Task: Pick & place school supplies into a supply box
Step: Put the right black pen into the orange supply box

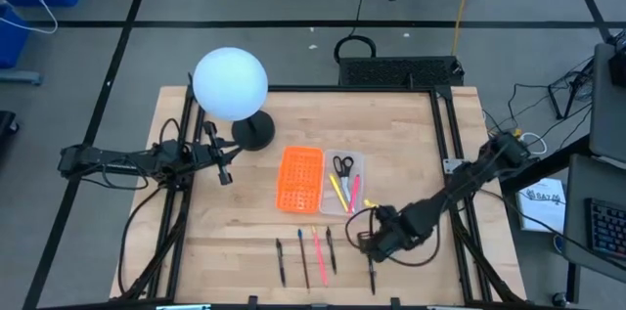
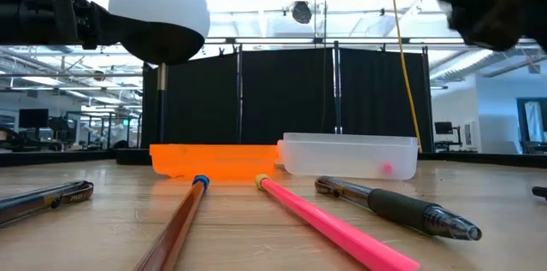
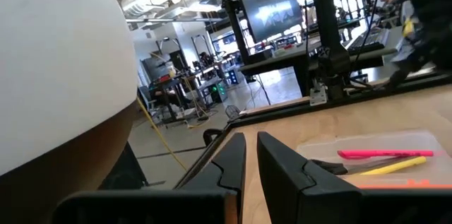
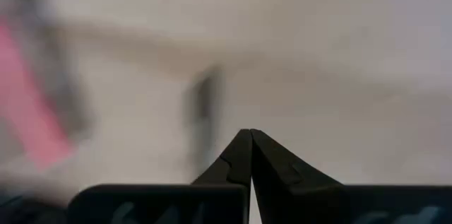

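From the high view, the supply box (image 1: 344, 183) was seen near the middle of the wooden surface (image 1: 245, 242), joined along 1 long side to an orange perforated panel (image 1: 300, 178). Inside the box lay the scissors (image 1: 342, 164), a yellow pen (image 1: 337, 193) and a pink pen (image 1: 354, 191). 4 more pens and pencils were lined up on the surface in front of the box, among them a pink pencil (image 1: 318, 246). A dark pen (image 1: 372, 273) lay apart, just beside the right hand (image 1: 377, 242), which was lowered close to the surface. The left hand (image 1: 224, 168) was held at the left edge, beside a white globe lamp (image 1: 230, 83).

In the low view, the clear box (image 2: 349, 156) and the orange panel (image 2: 214, 160) were shown side by side behind a pink pencil (image 2: 333, 226), a brown pencil (image 2: 175, 224) and a dark pen (image 2: 393, 207).

In the left wrist view, the left hand's fingers (image 3: 286, 174) were seen slightly spread, gripping nothing, with the box (image 3: 381, 157) ahead.

In the right wrist view, the right hand's fingers (image 4: 240, 157) were pressed together, empty, above the surface.
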{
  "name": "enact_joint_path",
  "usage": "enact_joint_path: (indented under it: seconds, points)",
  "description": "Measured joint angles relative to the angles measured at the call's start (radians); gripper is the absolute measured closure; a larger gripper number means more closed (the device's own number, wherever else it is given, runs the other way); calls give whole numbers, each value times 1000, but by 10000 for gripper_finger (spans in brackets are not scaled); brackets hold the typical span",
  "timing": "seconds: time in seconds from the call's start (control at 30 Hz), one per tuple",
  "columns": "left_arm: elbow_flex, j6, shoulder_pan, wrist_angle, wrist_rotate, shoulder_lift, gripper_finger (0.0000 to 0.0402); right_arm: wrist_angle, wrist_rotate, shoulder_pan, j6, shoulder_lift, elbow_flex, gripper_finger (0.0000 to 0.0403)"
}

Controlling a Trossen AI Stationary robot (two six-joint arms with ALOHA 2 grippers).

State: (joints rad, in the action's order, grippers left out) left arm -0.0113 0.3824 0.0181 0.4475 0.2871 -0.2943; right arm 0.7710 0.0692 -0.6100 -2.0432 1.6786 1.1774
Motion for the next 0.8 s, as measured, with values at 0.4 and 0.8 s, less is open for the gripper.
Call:
enact_joint_path:
  seconds: [0.4,0.8]
  points:
    - [0,-19,0,-11,0,0,355,-343,-190,-92,-40,102,5,274]
    - [0,-14,0,-10,2,0,355,35,-132,-139,-127,191,374,266]
